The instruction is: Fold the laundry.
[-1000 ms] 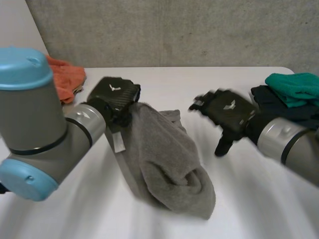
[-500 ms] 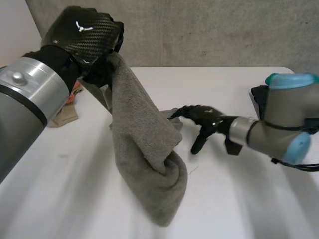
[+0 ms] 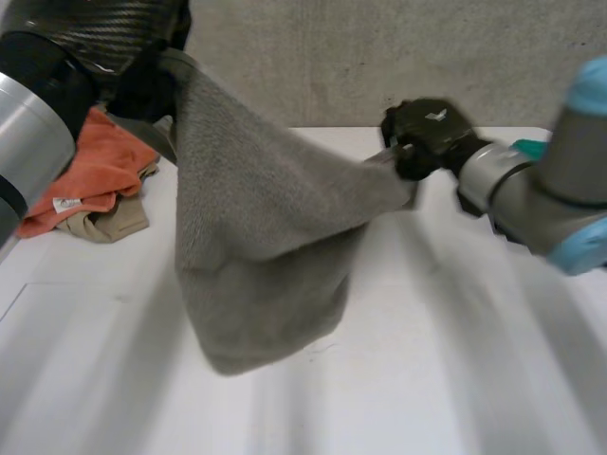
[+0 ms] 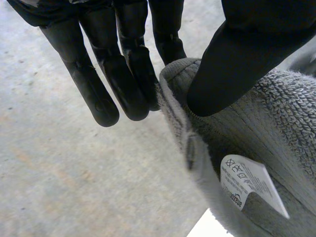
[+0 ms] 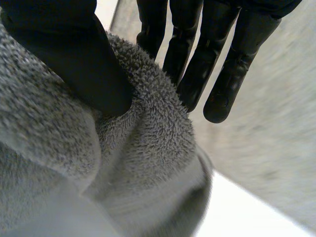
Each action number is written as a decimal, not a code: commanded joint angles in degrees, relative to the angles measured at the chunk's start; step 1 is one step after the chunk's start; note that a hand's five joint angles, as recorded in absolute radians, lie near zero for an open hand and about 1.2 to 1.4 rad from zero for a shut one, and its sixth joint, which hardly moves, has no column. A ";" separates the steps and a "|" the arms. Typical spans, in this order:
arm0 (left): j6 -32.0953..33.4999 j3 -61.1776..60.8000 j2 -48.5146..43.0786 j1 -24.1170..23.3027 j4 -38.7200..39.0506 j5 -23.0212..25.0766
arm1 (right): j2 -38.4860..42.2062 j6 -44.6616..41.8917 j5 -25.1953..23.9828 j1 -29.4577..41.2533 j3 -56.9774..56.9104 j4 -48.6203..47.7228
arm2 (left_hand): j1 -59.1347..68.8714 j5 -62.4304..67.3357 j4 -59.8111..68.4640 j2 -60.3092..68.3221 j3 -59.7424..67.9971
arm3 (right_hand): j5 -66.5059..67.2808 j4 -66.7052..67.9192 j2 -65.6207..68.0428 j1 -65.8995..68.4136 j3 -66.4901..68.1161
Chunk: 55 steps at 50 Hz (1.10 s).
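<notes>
A grey towel (image 3: 256, 237) hangs in the air above the white table (image 3: 455, 360), stretched between both hands. My left hand (image 3: 104, 38) is raised high at the left and pinches one top corner. In the left wrist view the thumb (image 4: 232, 64) presses the grey towel's (image 4: 266, 128) hem, beside its white care label (image 4: 249, 182), against the fingers (image 4: 123, 74). My right hand (image 3: 427, 137) holds the other top corner lower down. In the right wrist view its thumb (image 5: 74, 54) clamps the grey towel (image 5: 143, 148) against the fingers (image 5: 197, 64).
An orange cloth (image 3: 95, 171) lies on a beige one (image 3: 109, 223) at the table's back left. A green cloth (image 3: 531, 147) peeks out behind my right forearm at the back right. A grey concrete wall (image 3: 379, 57) stands behind the table.
My right hand reached in, closed on the towel's far corner and lifted it. My left hand rose higher, so the towel left the table and now spreads between both hands.
</notes>
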 commanded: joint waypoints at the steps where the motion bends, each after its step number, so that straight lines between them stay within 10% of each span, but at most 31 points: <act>1: -0.14 -1.35 0.97 5.97 0.01 0.68 | -14.17 -18.04 -1.17 -5.21 4.03 12.04 | 14.89 13.53 11.27 11.37 11.72 | 14.00 12.07 12.72 23.85 12.80; 21: -0.49 -11.64 -15.28 7.39 5.02 0.85 | -9.09 -32.02 -0.20 -6.79 6.23 31.39 | 14.89 13.53 11.27 11.37 11.72 | 14.00 12.07 12.72 23.85 12.80; 32: -0.76 -8.47 -21.09 6.60 6.69 0.85 | 8.14 -33.34 7.01 -6.35 -4.58 29.46 | 14.89 13.53 11.27 11.37 11.72 | 14.00 12.07 12.72 23.85 12.80; 37: -0.84 -8.38 -21.27 5.54 6.96 0.85 | 10.69 -34.57 6.66 -6.17 -6.61 13.67 | 14.89 13.53 11.27 11.37 11.72 | 14.00 12.07 12.72 23.85 12.80; 42: -0.84 -8.29 -21.27 5.28 7.40 0.85 | 11.31 -38.78 7.53 -6.17 -0.39 -15.03 | 14.89 13.53 11.27 11.37 11.72 | -56.00 -57.93 -57.28 -46.15 -57.20; 47: -0.93 -7.94 -21.27 5.01 7.57 0.85 | 8.33 -40.02 7.80 -6.09 5.16 -23.19 | 14.89 13.53 11.27 11.37 11.72 | -56.00 -57.93 -57.28 -46.15 -57.20; 55: -0.84 -7.85 -21.09 4.93 7.57 0.77 | 0.77 -30.64 7.36 -6.70 10.35 -8.97 | 14.89 13.53 11.27 11.37 11.72 | -56.00 -57.93 -57.28 -46.15 -57.20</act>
